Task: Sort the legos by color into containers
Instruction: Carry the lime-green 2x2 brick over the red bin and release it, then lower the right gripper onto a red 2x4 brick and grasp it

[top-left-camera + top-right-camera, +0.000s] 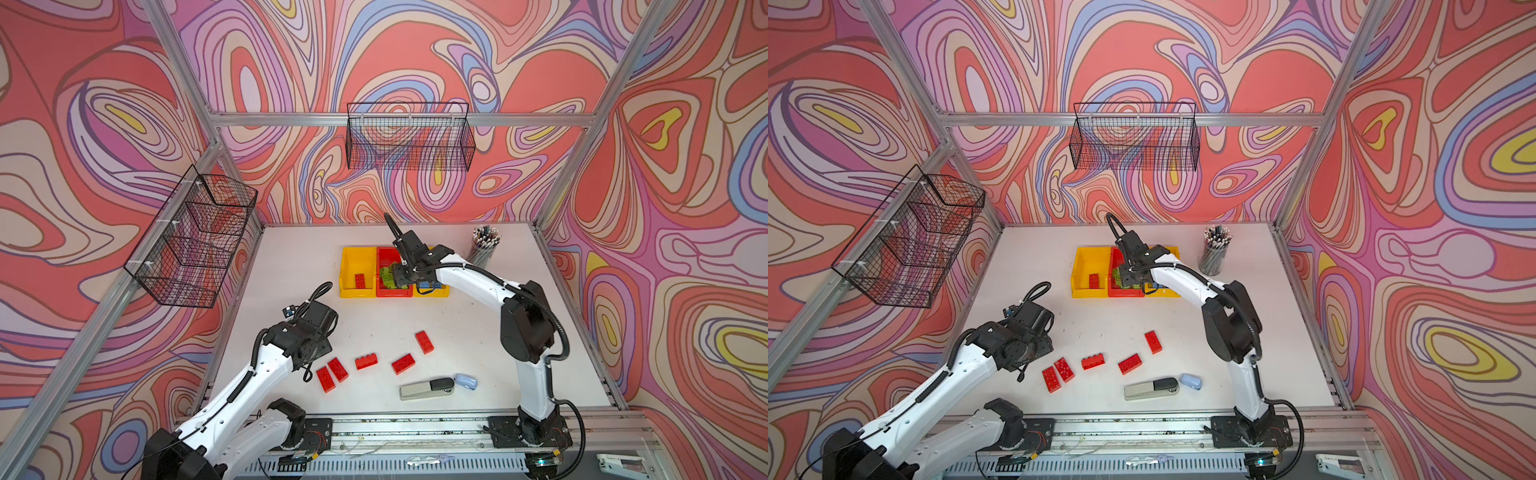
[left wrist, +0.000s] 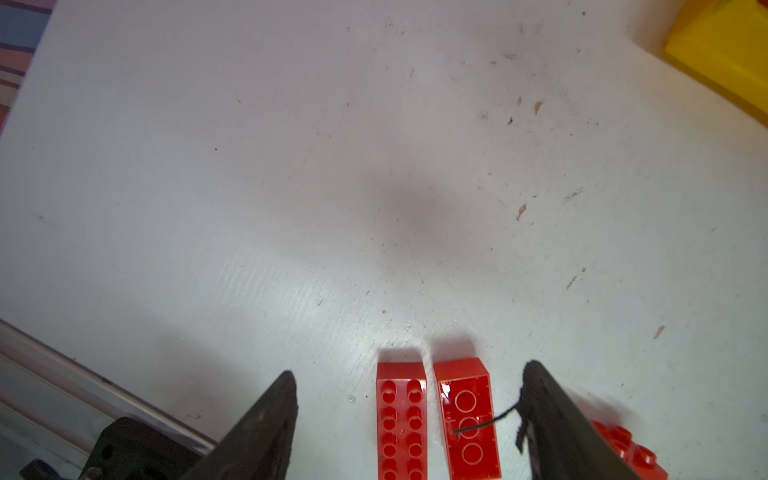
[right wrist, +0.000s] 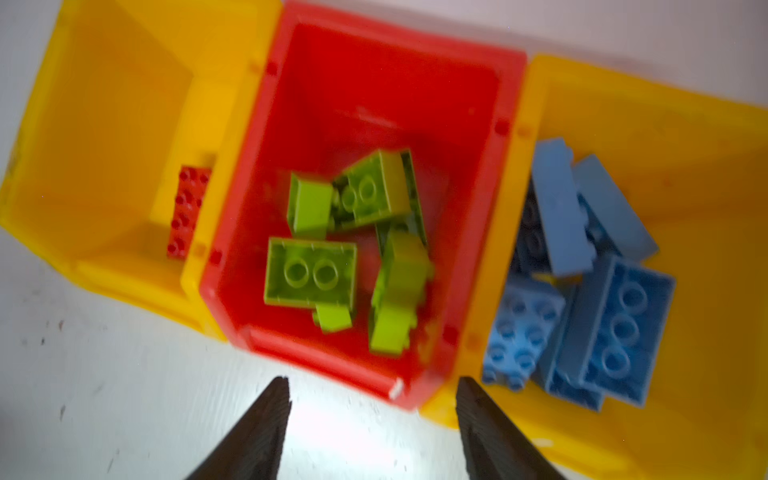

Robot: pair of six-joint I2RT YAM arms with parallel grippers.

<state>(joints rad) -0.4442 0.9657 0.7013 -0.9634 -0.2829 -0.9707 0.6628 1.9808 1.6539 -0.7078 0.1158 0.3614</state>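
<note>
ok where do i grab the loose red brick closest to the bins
Pinch the red brick across its two long sides at mid-length, coming straight down. It lies flat, studs up, apart from the others, so both flanks are free, and the narrow span should suit the jaws.

Grey stapler (image 1: 427,388) lies beside a pale-blue item (image 1: 466,380).

5 red bricks (image 1: 367,361) loose on counter (image 1: 374,324); 1 in yellow bin (image 1: 357,259); green bricks (image 3: 311,272) in red bin (image 3: 374,83); blue bricks (image 3: 619,328) in other yellow bin (image 3: 685,166).

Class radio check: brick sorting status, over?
Left claw open over red bricks. Right claw open, empty, at red bin. Five reds loose on table. Nothing blocking.
</note>
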